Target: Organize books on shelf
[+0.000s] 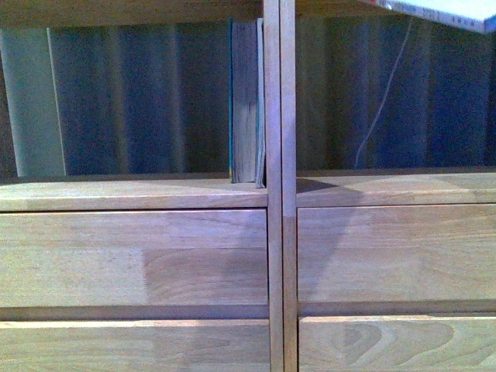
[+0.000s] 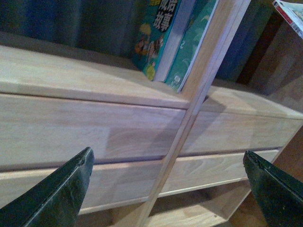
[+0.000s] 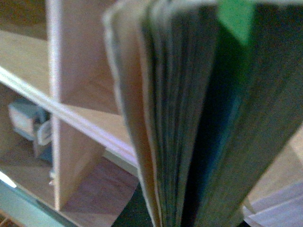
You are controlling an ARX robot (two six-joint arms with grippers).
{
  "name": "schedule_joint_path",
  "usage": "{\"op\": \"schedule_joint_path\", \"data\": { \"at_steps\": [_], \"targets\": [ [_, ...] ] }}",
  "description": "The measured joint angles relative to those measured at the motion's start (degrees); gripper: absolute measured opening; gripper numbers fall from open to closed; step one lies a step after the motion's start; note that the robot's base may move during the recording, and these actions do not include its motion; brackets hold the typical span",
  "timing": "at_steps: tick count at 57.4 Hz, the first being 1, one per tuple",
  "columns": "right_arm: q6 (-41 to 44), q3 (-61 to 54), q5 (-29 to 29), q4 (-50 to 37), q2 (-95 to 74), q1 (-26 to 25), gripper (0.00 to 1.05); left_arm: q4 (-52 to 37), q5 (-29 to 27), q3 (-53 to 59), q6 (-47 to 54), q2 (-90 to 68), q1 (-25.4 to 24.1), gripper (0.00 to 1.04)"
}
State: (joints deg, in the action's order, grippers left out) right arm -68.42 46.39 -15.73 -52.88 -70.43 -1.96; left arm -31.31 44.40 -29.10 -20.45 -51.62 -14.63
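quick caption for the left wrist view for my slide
Open left gripper facing the light-wood shelf and its drawer fronts, a teal book standing beside the upright divider above.

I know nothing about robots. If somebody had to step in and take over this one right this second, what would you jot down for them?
Left fingers: open, empty, facing the drawers.
Right fingers: out of sight. A book fills that arm's camera, so they seem shut on the white paperback, held high on the right.
Done: the teal book stands upright on the shelf, against the divider.
Left to do: shelve the paperback.
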Motion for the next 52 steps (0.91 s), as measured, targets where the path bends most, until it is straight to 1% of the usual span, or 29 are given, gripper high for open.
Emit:
{"op": "schedule_joint_path", "data": {
  "at_steps": [8, 17, 26, 30, 36, 42, 52],
  "targets": [
    [3.15, 0.04, -1.7, -0.02, 2.34, 3.1, 0.07, -2.47, -1.2, -9.11, -5.46, -8.83, 4.15, 0.97],
    [7.85, 0.76, -2.12, 0.9, 3.5, 8.28, 0.07, -2.56, -3.13, -18.97, -9.97, -16.33, 8.07, 0.97],
    [11.76, 1.44, -2.08, 0.94, 4.09, 12.68, 0.07, -1.68, -1.22, -26.32, -15.04, -20.52, 12.41, 0.97],
    [12.98, 1.55, -2.05, 1.05, 4.15, 14.36, 0.07, -1.14, 0.28, -28.04, -17.4, -21.2, 14.47, 0.97],
    [14.34, 1.57, -1.88, 1.14, 4.07, 16.35, 0.07, -1.03, 0.55, -28.76, -19.54, -21.29, 17.99, 0.97],
    [15.5, 1.97, -1.81, 1.14, 3.74, 18.67, 0.07, -6.23, 0.31, -28.76, -23.15, -21.51, 23.37, 0.97],
    [16.55, 2.62, -2.34, 1.27, 3.69, 20.65, 0.07, -11.37, -0.52, -29.38, -26.86, -22.21, 28.44, 0.97]
  ]
}}
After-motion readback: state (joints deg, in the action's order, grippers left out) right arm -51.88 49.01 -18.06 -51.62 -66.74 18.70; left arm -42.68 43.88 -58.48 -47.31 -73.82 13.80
